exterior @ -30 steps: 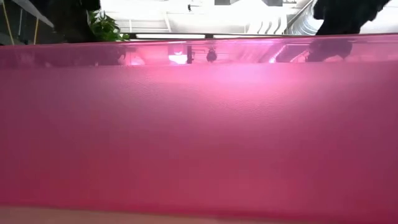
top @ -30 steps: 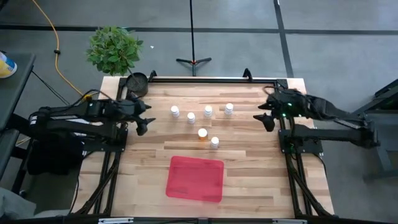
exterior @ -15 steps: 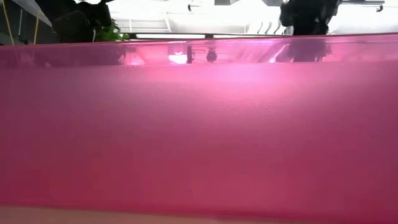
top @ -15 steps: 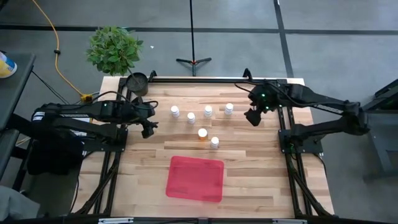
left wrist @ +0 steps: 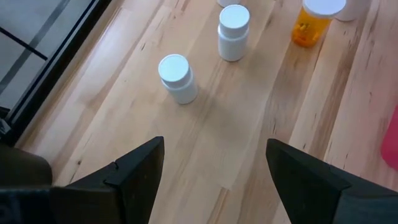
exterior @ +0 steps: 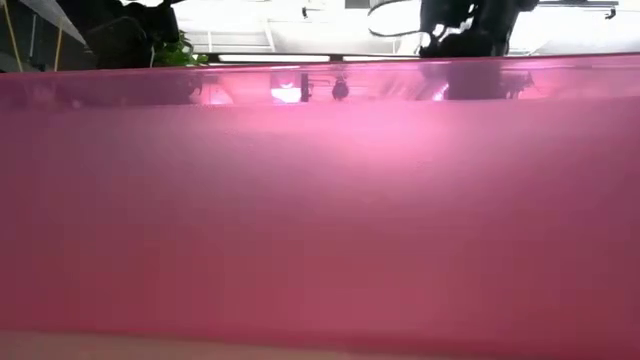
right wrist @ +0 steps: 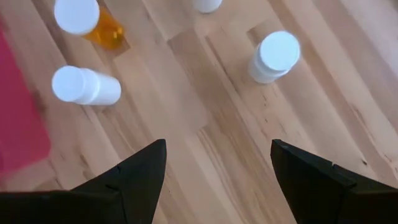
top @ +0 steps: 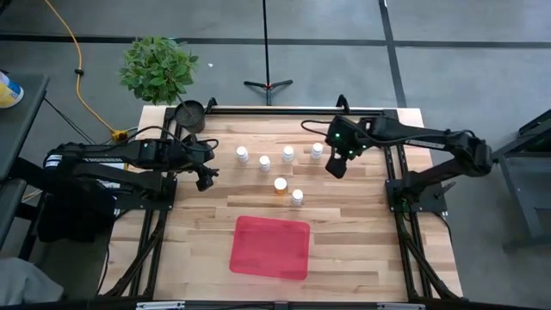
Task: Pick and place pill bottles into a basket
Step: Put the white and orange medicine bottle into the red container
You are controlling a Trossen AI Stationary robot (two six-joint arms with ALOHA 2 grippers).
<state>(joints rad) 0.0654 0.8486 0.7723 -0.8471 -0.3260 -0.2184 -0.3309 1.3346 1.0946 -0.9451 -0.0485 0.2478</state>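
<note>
Several small white-capped pill bottles stand upright on the wooden table: a far row [top: 242, 154] [top: 264, 162] [top: 287, 154] [top: 317, 151], an orange-bodied one [top: 280, 184] and a white one [top: 297, 197] nearer. The basket, a flat red tray [top: 270, 247], lies on the table toward the near edge and fills the low view [exterior: 320, 200]. My left gripper [top: 205, 178] hovers open to the left of the row, with two white bottles [left wrist: 177, 78] [left wrist: 233, 32] ahead of it. My right gripper [top: 336, 165] hovers open just right of the rightmost bottle [right wrist: 273, 56], pointing steeply down.
A small dark round pot [top: 189, 114] stands at the table's far left corner, and a green plant [top: 159, 69] grows from it. A tripod stand [top: 267, 84] is behind the far edge. Bare wood lies between the bottles and the tray [right wrist: 15, 124].
My right gripper has swung from the table's right edge toward the middle, up to the rightmost bottle, and has tipped more steeply downward. My left gripper edged a little toward the bottles and tipped down, then stayed still. Bottles and tray have not moved.
</note>
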